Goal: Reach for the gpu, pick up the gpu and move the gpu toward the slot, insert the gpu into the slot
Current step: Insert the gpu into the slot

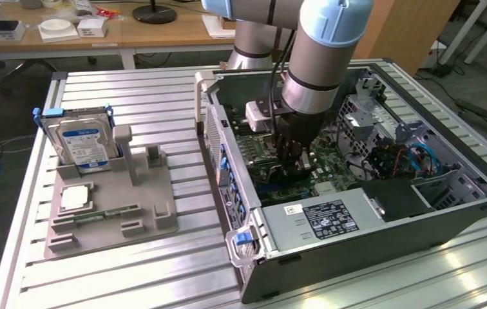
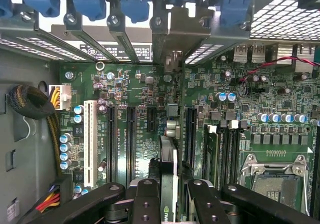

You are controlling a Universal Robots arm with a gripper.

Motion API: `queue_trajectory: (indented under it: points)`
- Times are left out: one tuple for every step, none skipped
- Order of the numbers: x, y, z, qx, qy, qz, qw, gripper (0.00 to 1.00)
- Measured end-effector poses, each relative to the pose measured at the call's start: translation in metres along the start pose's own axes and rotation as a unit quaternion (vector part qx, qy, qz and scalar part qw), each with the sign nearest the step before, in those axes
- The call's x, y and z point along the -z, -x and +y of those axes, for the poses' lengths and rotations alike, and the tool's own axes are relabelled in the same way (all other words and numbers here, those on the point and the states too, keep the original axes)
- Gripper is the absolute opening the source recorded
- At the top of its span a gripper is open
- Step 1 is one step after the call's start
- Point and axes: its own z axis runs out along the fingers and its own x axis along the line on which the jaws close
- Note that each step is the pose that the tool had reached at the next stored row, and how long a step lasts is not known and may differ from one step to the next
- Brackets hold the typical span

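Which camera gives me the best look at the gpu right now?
The wrist view: the gpu stands edge-on between the gripper fingers, above the motherboard slots. In the exterior view it is just a dark sliver under the arm inside the computer case.

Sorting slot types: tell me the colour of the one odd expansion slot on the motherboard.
White; the white slot stands beside black ones, clearest in the wrist view.

Ribbed aluminium desk. At the exterior view's left, a grey fixture tray resting flat on it; at the exterior view's right, an open computer case, lying on its side directly on the slats.
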Motion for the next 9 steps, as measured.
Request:
queue_trajectory:
  points:
    - [-0.0001, 0.0000, 0.0000, 0.000, 0.0000, -0.0001, 1.0000, 0.26]
    - [-0.0001, 0.0000, 0.0001, 0.000, 0.0000, -0.0001, 1.0000, 0.26]
    - [-0.0001, 0.0000, 0.0000, 0.000, 0.0000, -0.0001, 1.0000, 0.26]
    - [-0.0001, 0.0000, 0.0001, 0.000, 0.0000, -0.0001, 1.0000, 0.26]
    - [-0.0001, 0.0000, 0.0003, 0.000, -0.0001, -0.0001, 1.0000, 0.26]
    - [-0.0001, 0.0001, 0.0005, 0.000, -0.0002, -0.0001, 1.0000, 0.26]
    - [-0.0001, 0.0001, 0.0005, 0.000, -0.0002, -0.0003, 1.0000, 0.26]
    - [-0.0001, 0.0001, 0.0005, 0.000, -0.0002, -0.0003, 1.0000, 0.26]
    - [-0.0001, 0.0000, 0.0005, 0.000, -0.0002, -0.0003, 1.0000, 0.26]
